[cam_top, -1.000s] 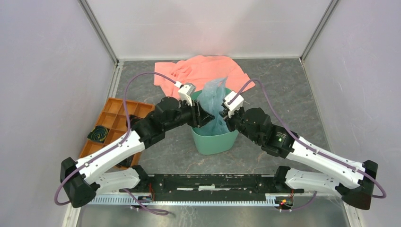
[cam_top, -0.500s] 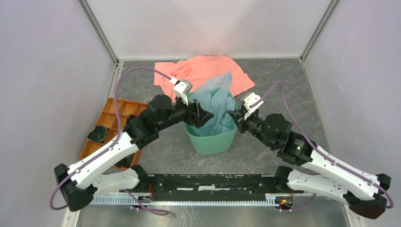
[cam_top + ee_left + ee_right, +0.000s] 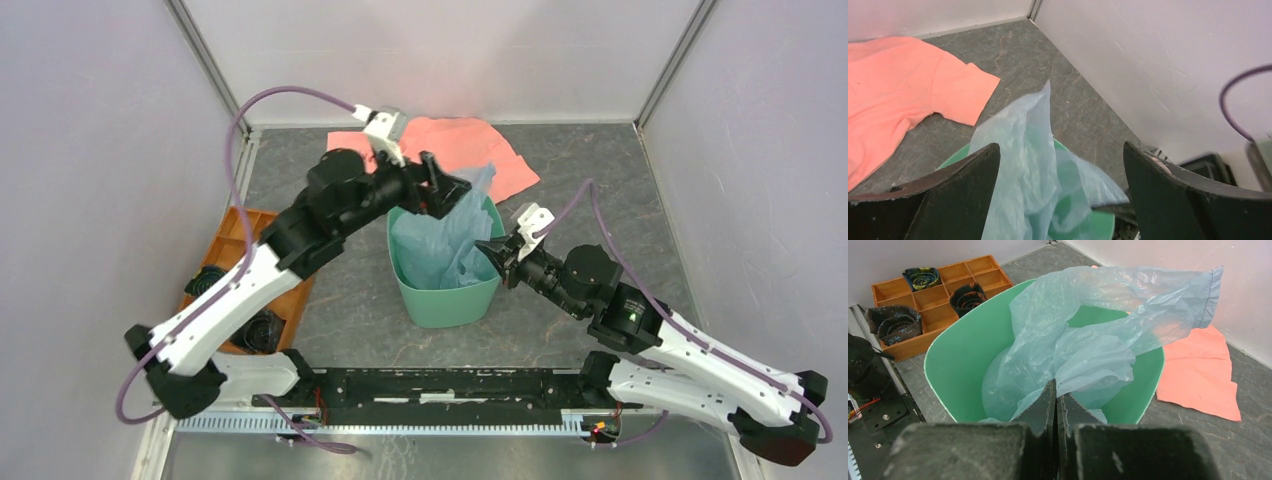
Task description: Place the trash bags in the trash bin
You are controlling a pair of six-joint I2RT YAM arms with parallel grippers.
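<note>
Right wrist view: my right tool (image 3: 1055,390) is closed on a fold of the bag (image 3: 1088,325), its fingers pressed flat together at the near rim of the bin (image 3: 948,355). From there the film spills down into the bin, and one hemmed corner lifts above the far rim. This view also shows the tray (image 3: 933,295) with dark rolls (image 3: 920,276) in three of its compartments.

The left wrist view shows what that one hides. My left tool (image 3: 1060,150) is open, fingers wide apart and gripping nothing, with the bag's (image 3: 1023,140) raised corner below and between them. The bin (image 3: 1093,227) is under it, the cloth (image 3: 893,85) lies flat on the surface beyond.

From above, the left tool (image 3: 445,190) hangs over the bin's (image 3: 450,300) far rim, the right tool (image 3: 497,258) at its right rim.

Half a second ago the left tool sat lower, inside the rim; it has risen and moved back. The bag (image 3: 445,240) now sits deeper in the bin.
</note>
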